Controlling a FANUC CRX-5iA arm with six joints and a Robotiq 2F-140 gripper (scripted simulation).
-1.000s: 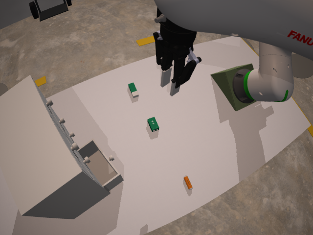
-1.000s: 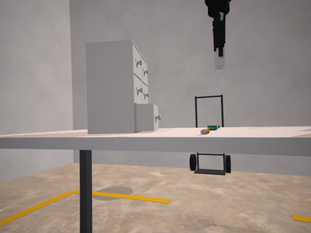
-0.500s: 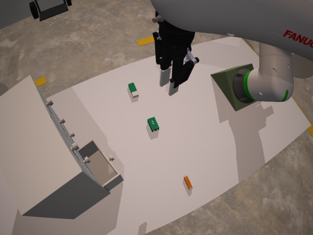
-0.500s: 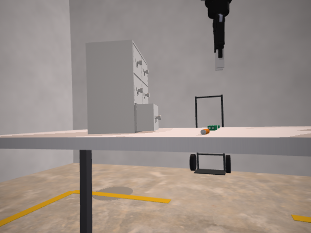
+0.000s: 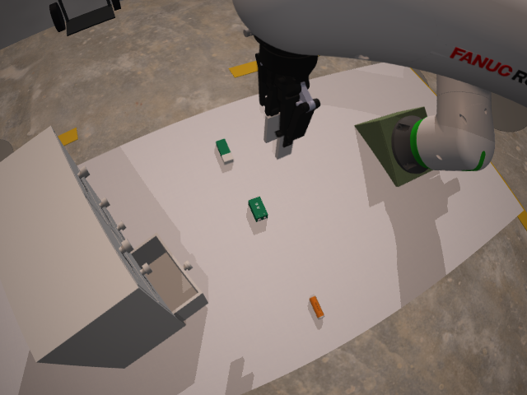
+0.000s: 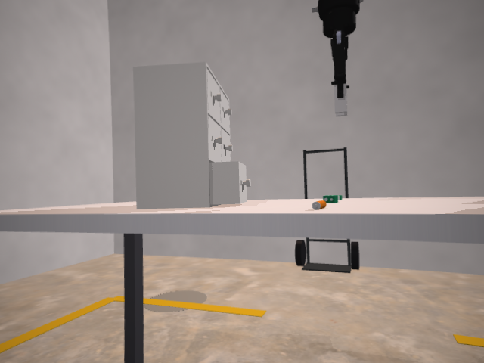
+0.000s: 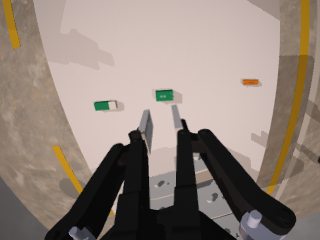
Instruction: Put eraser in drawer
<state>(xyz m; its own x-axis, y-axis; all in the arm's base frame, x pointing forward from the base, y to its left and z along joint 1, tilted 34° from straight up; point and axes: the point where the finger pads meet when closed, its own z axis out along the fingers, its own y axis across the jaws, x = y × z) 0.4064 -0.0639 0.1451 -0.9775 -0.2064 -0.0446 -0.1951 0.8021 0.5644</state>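
The eraser (image 5: 224, 151), a small green block with a white end, lies on the table at the back; it also shows in the wrist view (image 7: 106, 104). My gripper (image 5: 277, 146) hangs high above the table, to the right of the eraser, pointing down. Its fingers stand a little apart with nothing between them (image 7: 162, 123). In the exterior view the gripper (image 6: 340, 107) is well above the table top. The grey chest (image 5: 63, 255) stands at the left. One bottom drawer (image 5: 170, 276) (image 6: 228, 182) is pulled out and looks empty. I cannot read the drawer letters.
A green block with two small studs (image 5: 258, 208) lies mid-table. An orange cylinder (image 5: 316, 307) lies near the front edge. The arm's olive base mount (image 5: 391, 144) sits at the right. A hand truck (image 6: 326, 234) stands on the floor behind the table.
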